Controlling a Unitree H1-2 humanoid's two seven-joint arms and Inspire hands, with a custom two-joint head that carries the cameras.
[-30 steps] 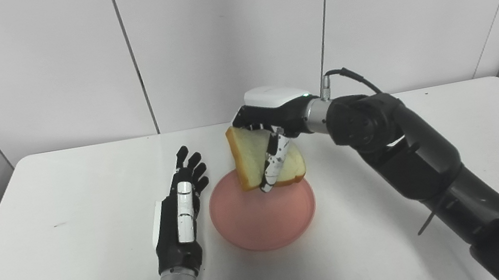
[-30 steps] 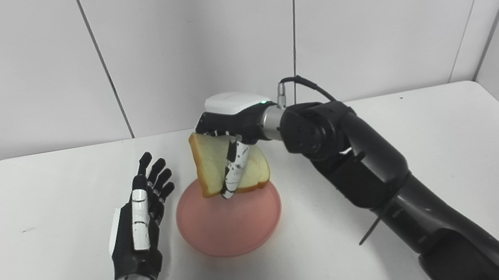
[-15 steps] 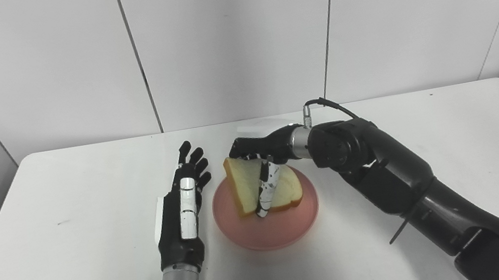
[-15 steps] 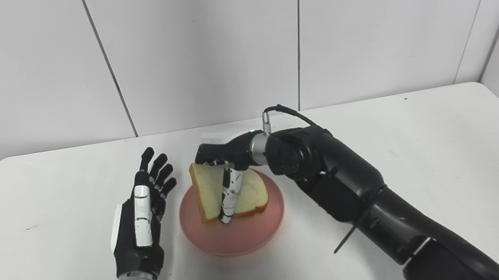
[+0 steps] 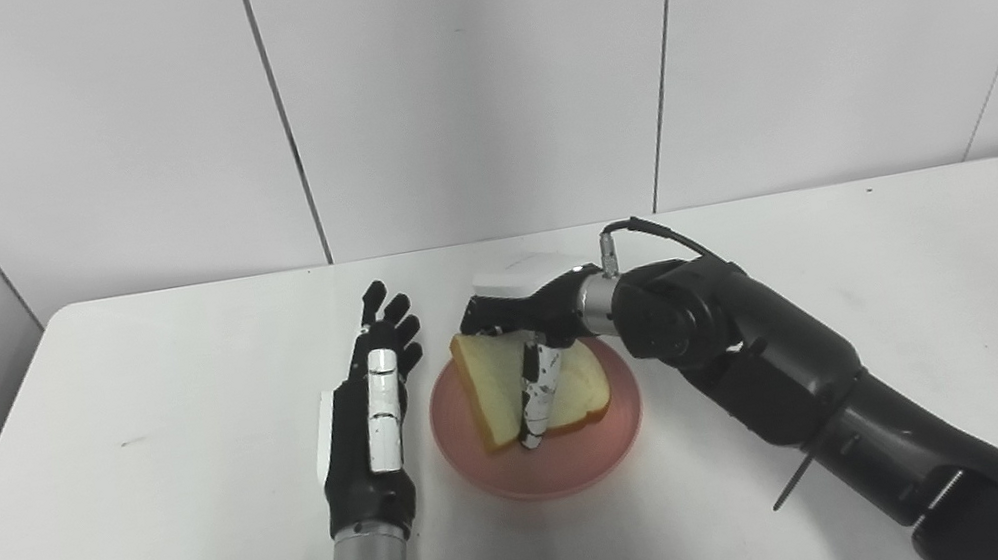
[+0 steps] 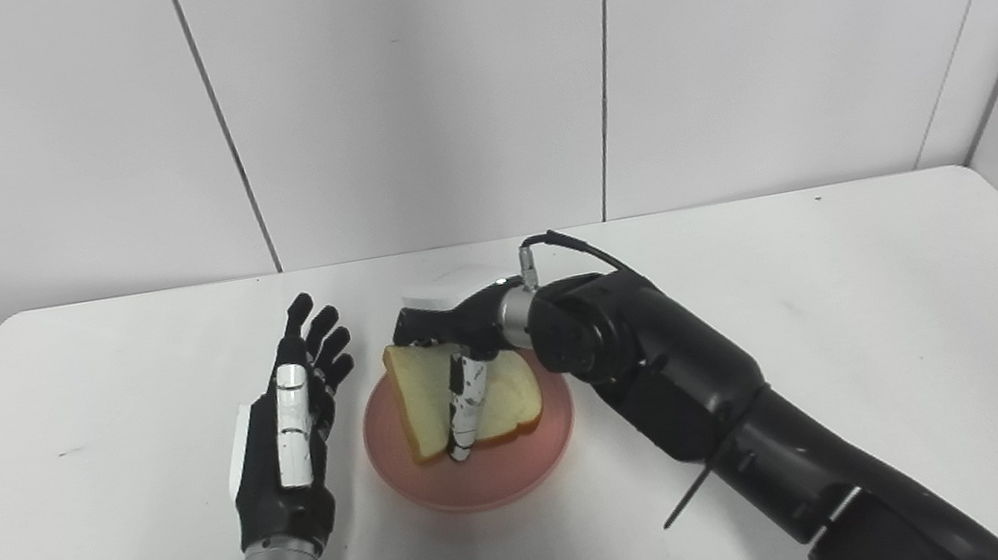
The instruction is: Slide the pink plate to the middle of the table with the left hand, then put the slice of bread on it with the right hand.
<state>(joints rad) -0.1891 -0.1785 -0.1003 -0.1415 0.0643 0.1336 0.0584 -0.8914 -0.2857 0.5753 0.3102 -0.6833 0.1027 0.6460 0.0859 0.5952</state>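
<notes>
Round pink plate (image 5: 546,470) near mid-table on the white table (image 5: 864,280). Tan bread slice (image 5: 498,392) tilted over it, lower edge on the plate, gripped from behind by the right hand (image 5: 525,304). Left hand (image 5: 371,423) flat just left of the plate.

Matt pink plate (image 5: 545,465), porous bread (image 5: 488,385), smooth white table (image 5: 141,502).

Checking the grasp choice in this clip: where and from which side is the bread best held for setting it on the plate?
By its upper edge, from above and behind, as the right hand does now: the bread stands tilted on the pink plate, its lower edge free to touch down. The left hand blocks the plate's left side.
</notes>
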